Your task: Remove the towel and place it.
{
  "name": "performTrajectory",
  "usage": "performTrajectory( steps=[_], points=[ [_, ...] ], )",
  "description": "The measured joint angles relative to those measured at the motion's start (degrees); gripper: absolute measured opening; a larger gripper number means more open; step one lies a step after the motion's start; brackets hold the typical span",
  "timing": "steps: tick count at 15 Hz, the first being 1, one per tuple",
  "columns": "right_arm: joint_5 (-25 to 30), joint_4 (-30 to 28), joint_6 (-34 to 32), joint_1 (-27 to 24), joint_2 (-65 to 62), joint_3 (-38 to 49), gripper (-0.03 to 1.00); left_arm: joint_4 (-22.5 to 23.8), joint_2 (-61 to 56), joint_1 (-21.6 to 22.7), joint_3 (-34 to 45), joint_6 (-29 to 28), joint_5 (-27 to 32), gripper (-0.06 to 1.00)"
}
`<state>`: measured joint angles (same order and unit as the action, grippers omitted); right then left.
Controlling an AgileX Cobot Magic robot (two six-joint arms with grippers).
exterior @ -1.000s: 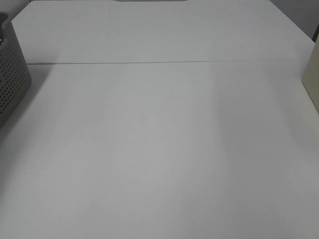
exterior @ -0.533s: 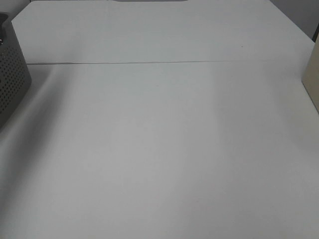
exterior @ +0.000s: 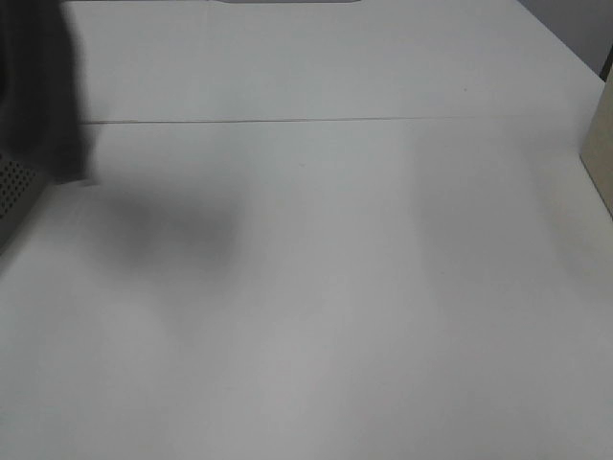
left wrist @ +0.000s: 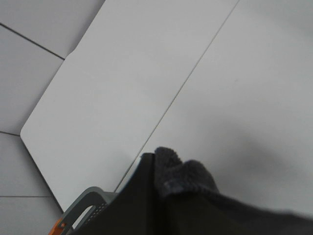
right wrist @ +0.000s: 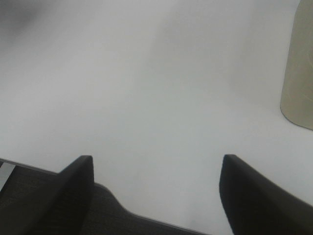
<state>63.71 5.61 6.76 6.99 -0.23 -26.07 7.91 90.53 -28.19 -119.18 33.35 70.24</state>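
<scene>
Left wrist view | my left gripper [left wrist: 155, 164] clenched the towel [left wrist: 188, 178], fold bunched at my fingertips [left wrist: 145, 171] | it hung below them over the basket [left wrist: 85, 208], likely to clear its rim | my right gripper [right wrist: 156, 164] stood released, empty.

Wide white tabletop [exterior: 316, 287], crossed from left to right by a thin dark seam [exterior: 287, 121] toward the far side. At the left edge, a grey perforated plastic basket [exterior: 13, 192] with a small orange tab [left wrist: 59, 226]. At the right edge, a beige smooth-sided container [exterior: 599, 144]. Off the table, grey floor tiles [left wrist: 24, 73].
</scene>
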Motion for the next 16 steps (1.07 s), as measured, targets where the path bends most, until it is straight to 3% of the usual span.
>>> performTrajectory(
  steps=[2, 4, 6, 9, 10, 11, 14, 16],
  points=[
    [0.00, 0.69, 1.66, 0.00, 2.06, 0.00, 0.70, 1.43, 0.46, -4.76, 0.00, -2.12, 0.11, 0.00],
    [-1.20, 4.81, 8.19, 0.00, 8.37, -0.80, 0.70, 2.23, 0.97, -9.68, 0.00, -2.69, 0.11, 0.00],
    [-8.48, 13.24, 17.48, 0.00, 15.58, -1.20, 0.70, 2.23, 0.97, -13.41, 0.00, -2.75, 0.11, 0.00],
    [-19.94, 32.09, 37.41, 0.00, 28.48, -1.26, 0.70, 2.18, 0.97, -16.79, 0.00, -4.70, 0.23, 0.00],
    [-22.40, 45.72, 55.63, 0.00, 36.50, -1.26, 0.70, 1.72, 0.97, -18.33, 0.00, -5.44, 0.23, 0.00],
    [-22.29, 49.68, 60.85, 0.00, 38.56, -1.26, 0.70, 1.43, 0.97, -18.56, 0.00, -5.50, 0.23, 0.00],
    [-17.59, 70.87, 85.71, 0.00, 50.88, -1.26, 0.70, -2.46, 0.97, -18.96, 0.00, -5.67, 0.23, 0.00],
    [-15.07, 82.28, 96.60, 0.00, 59.87, -1.49, 0.70, -2.92, 0.97, -19.14, 0.00, -5.67, 0.29, 0.00]
  ],
)
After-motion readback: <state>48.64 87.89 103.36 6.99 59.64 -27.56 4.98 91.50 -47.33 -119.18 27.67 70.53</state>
